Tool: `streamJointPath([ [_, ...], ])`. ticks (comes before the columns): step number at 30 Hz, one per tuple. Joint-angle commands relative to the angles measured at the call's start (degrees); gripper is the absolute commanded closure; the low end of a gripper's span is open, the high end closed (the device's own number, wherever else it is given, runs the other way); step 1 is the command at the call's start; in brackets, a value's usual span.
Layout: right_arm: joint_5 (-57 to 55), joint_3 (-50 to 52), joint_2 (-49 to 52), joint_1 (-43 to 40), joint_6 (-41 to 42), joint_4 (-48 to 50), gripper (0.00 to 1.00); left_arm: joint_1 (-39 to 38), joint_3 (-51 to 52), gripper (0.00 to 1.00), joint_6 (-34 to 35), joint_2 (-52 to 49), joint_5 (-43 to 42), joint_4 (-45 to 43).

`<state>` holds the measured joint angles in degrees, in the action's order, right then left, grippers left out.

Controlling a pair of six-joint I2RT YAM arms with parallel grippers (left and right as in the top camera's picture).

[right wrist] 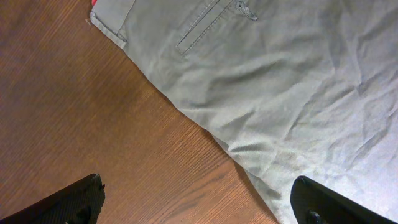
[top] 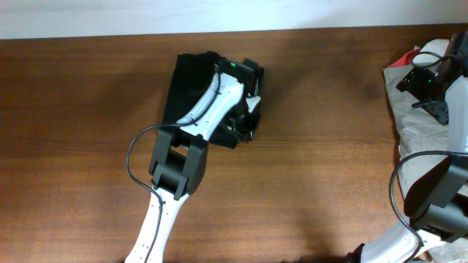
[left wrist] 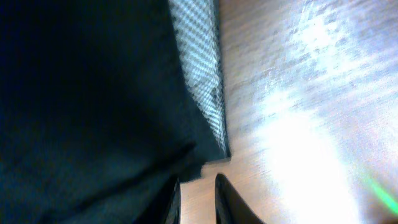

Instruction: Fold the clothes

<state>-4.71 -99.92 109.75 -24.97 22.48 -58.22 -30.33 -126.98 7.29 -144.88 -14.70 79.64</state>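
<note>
- Fingers (left wrist: 231,205) of left gripper (left wrist: 196,202) stand close together with a narrow slot of bare wood between them. No cloth in the slot, so nothing held, as far as the blurred left wrist view lets me judge.
- Just beyond the tips: a corner of the dark garment (left wrist: 81,106), flat on the table (left wrist: 298,93), with a lighter woven strip (left wrist: 202,68) along its edge.
- Overhead puts that garment far of centre, a compact dark oblong. The left arm (top: 179,164) lies across it from the near side.
- Right gripper (right wrist: 198,202): fingers spread wide, empty, over the wood beside the grey trousers (right wrist: 280,93) at the table's right edge.
- Step in hand, my reading: dark piece is at its last fold or being squared off. Trousers are creased and not yet started.
- Next move calls for the left jaws to open wider and take the corner cleanly, or lift clear. The right jaws need to come down on a trouser edge to draw it out flat.
- View differences:
  - Only the left wrist shows the woven strip and the finger slot, which the arm hides overhead.
  - Only the right wrist shows the trousers' pocket welt and button (right wrist: 245,9).
  - Only overhead shows the two garments well apart.
</note>
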Motion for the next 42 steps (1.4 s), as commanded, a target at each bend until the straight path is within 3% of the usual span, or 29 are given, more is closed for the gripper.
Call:
streamJointPath([
  [1, -0.5, -0.7, -0.7, 0.2, 0.3, 0.0, 0.01, -0.2, 4.8, 0.86, -0.1, 0.1, -1.0, -2.1],
  [7, -0.5, -0.7, -0.7, 0.2, 0.3, 0.0, 0.01, -1.0, -8.0, 0.84, -2.6, 5.0, -3.8, 3.0],
  [9, -0.5, -0.7, -0.7, 0.2, 0.3, 0.0, 0.01, -0.4, -13.6, 0.74, -2.7, 6.5, -2.7, 5.4],
  [12, -0.5, -0.7, -0.7, 0.2, 0.3, 0.0, 0.01, 4.1, -23.3, 0.05, -2.7, 7.0, 3.3, 9.3],
  [13, -0.5, -0.7, -0.7, 0.2, 0.3, 0.0, 0.01, 6.0, -23.8, 0.01, -2.7, 7.0, 3.6, 9.2],
  [18, -0.5, -0.7, -0.7, 0.2, 0.3, 0.0, 0.01, 23.1, -22.4, 0.01, -4.5, 6.4, 2.2, 5.4],
  [21, -0.5, -0.7, -0.7, 0.2, 0.3, 0.0, 0.01, 29.4, -17.5, 0.01, -9.6, 5.1, -9.8, 1.3],
  [25, -0.5, -0.7, -0.7, 0.2, 0.3, 0.0, 0.01, 34.1, -7.3, 0.01, -12.1, 4.0, -13.1, -6.6],
  [28, -0.5, -0.7, -0.7, 0.2, 0.3, 0.0, 0.01, 35.9, -2.8, 0.01, -14.3, 1.4, -21.4, -9.4],
  [37, -0.5, -0.7, -0.7, 0.2, 0.3, 0.0, 0.01, 33.7, -2.3, 0.01, -14.3, -8.7, -22.3, -11.0],
  [40, -0.5, -0.7, -0.7, 0.2, 0.3, 0.0, 0.01, 32.9, -2.3, 0.11, -14.3, -9.0, -24.1, -12.7],
  [42, -0.5, -0.7, -0.7, 0.2, 0.3, 0.0, 0.01, 32.1, -2.3, 0.26, -14.3, -9.0, -24.0, -14.3],
])
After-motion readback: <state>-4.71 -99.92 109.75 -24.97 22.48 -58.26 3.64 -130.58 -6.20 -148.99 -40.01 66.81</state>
